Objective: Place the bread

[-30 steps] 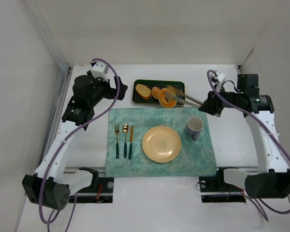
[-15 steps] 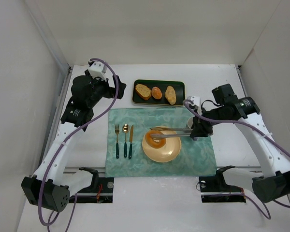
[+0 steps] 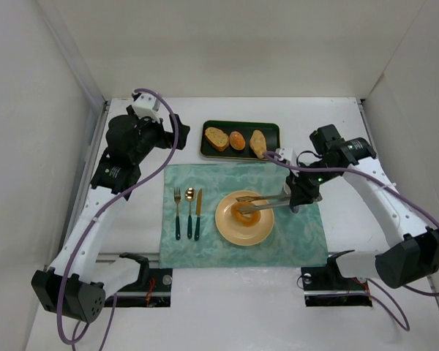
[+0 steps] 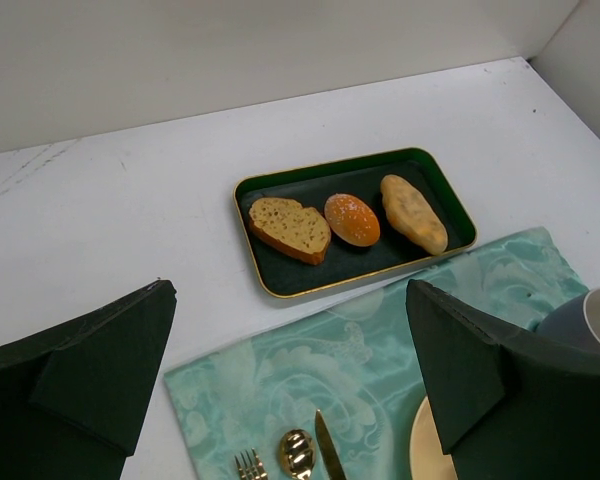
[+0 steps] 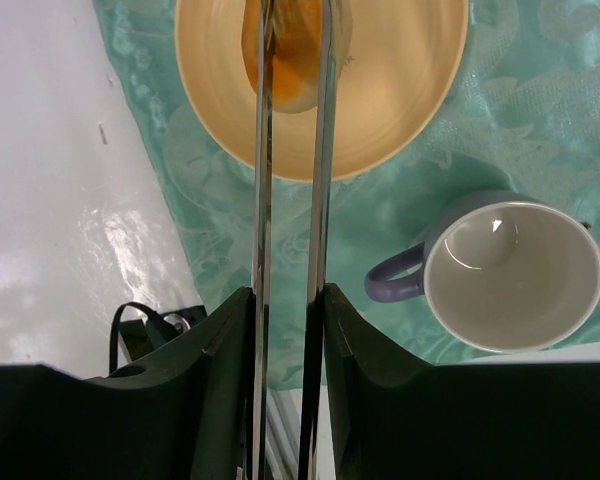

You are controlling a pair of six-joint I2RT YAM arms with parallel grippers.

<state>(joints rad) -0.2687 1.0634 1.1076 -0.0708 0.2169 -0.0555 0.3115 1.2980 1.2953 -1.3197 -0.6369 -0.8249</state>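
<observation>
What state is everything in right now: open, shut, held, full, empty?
left gripper: open, empty.
right gripper: shut on the tongs.
tongs: squeezed around the bagel.
bagel: gripped, over the plate.
mug: upright, empty.
tray: holds three bread pieces.

top: overhead, whole table (image 3: pixel 227 110) | left wrist: oblique toward tray (image 4: pixel 290 275) | right wrist: close above plate (image 5: pixel 410 110) | shared: mug (image 5: pixel 510 275)

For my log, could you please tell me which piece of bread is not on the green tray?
The ring-shaped bagel: it is over the yellow plate, gripped by the tongs; the other three lie in the tray.
</observation>
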